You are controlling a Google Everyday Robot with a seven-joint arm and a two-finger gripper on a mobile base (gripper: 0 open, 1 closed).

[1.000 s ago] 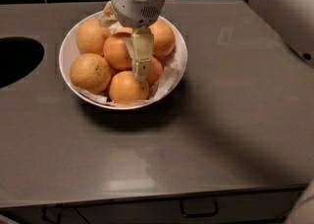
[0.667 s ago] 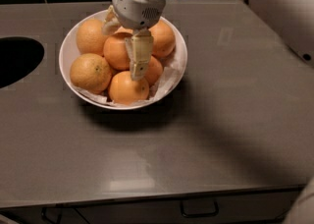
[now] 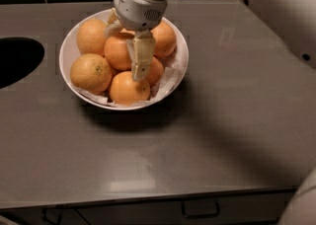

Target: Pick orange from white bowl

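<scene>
The white bowl (image 3: 183,50) stands on the grey counter at upper left, lined with crumpled white paper and holding several oranges. My gripper (image 3: 129,60) slants down into the bowl's middle, under the white wrist housing (image 3: 140,3). It sits around the middle orange (image 3: 116,51), which lies on top of the pile and touches it. Other oranges lie around it: one at the left (image 3: 91,72), one at the front (image 3: 128,89), one at the back left (image 3: 91,35) and one at the back right (image 3: 165,39). A finger hides the orange's right side.
A dark round opening (image 3: 15,61) is cut into the counter at the far left. My white arm (image 3: 269,7) crosses the upper right corner. Dark wall tiles run along the back. Drawer handles (image 3: 200,210) show below the counter's front edge.
Hardly anything has moved: the gripper stays over the bowl's middle, against the middle orange. The bowl and oranges lie as before.
</scene>
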